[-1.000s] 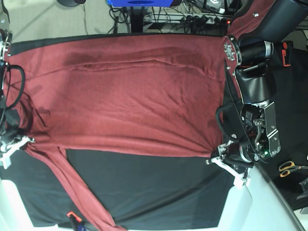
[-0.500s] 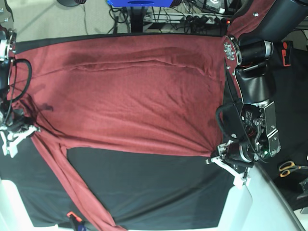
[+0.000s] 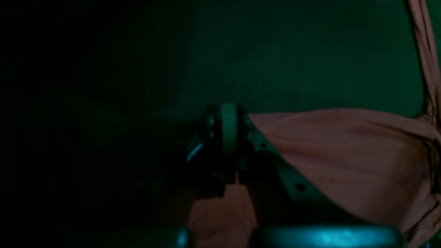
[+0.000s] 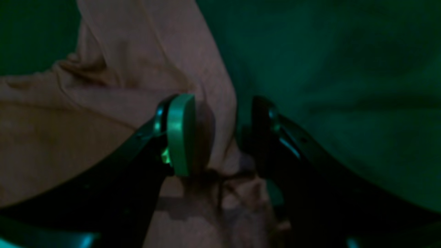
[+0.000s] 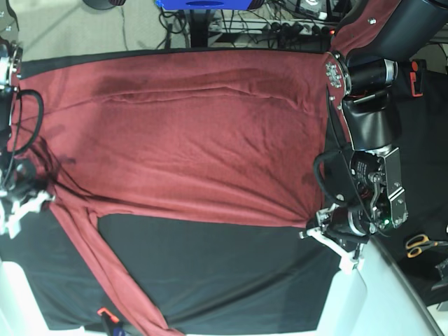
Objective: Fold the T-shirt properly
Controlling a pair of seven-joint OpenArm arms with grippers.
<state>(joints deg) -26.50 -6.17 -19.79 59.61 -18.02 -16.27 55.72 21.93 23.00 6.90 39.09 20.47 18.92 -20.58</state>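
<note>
The maroon T-shirt (image 5: 196, 140) lies spread flat on the black table cloth (image 5: 224, 273). One long sleeve (image 5: 105, 273) trails toward the front edge. My left gripper (image 5: 315, 229) is shut on the shirt's lower right corner; in the left wrist view (image 3: 229, 131) the fabric (image 3: 344, 155) fans out from the closed jaws. My right gripper (image 5: 31, 199) is at the armpit on the left. In the right wrist view (image 4: 224, 134) its jaws stand apart with a ridge of fabric (image 4: 103, 120) between them.
Scissors (image 5: 420, 245) lie off the table at the right. A small orange-and-black tool (image 5: 103, 313) sits at the front edge beside the sleeve. Cables and a blue base (image 5: 203, 5) are beyond the far edge. White table corners show at bottom left and right.
My right gripper has opened and moved slightly down at the left edge. The left arm and its corner have not moved.
</note>
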